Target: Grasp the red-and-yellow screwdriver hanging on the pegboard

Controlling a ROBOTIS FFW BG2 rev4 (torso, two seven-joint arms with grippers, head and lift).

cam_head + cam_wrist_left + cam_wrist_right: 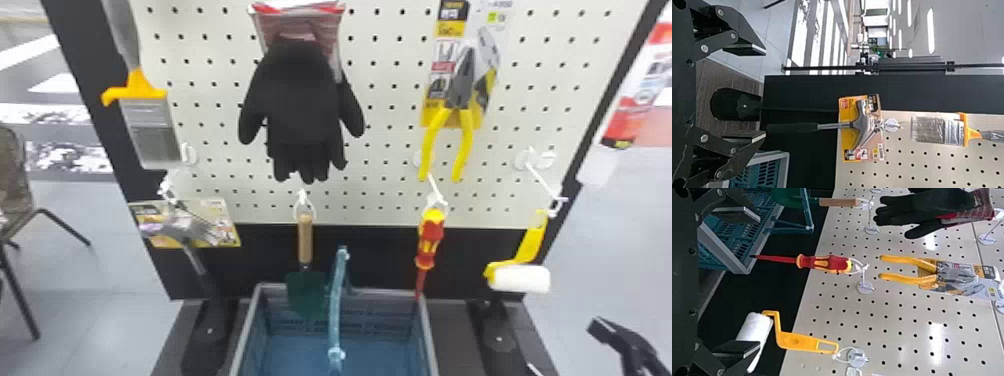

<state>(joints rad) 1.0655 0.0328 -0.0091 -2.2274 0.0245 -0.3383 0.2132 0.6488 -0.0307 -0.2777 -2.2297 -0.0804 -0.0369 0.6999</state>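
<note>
In the head view the red-and-yellow screwdriver [430,239] hangs tip down from a white hook low on the pegboard [392,145]. My right gripper [570,348] is at the lower right corner there, apart from the screwdriver. The right wrist view has the screwdriver [822,263] lying beyond the fingertips of my right gripper [760,282], which is open and holds nothing. Its loop and handle point away from the gripper, with the shaft on the nearer side. My left gripper [765,93] stands open and empty in the left wrist view, facing the hammer [862,124].
A yellow paint roller [520,277] hangs right of the screwdriver, pliers [462,95] above it. The trowel [305,240] and black gloves [302,110] hang farther left. Below stands a basket [427,332] with a raised teal handle [337,300]. A brush [150,125] hangs at upper left.
</note>
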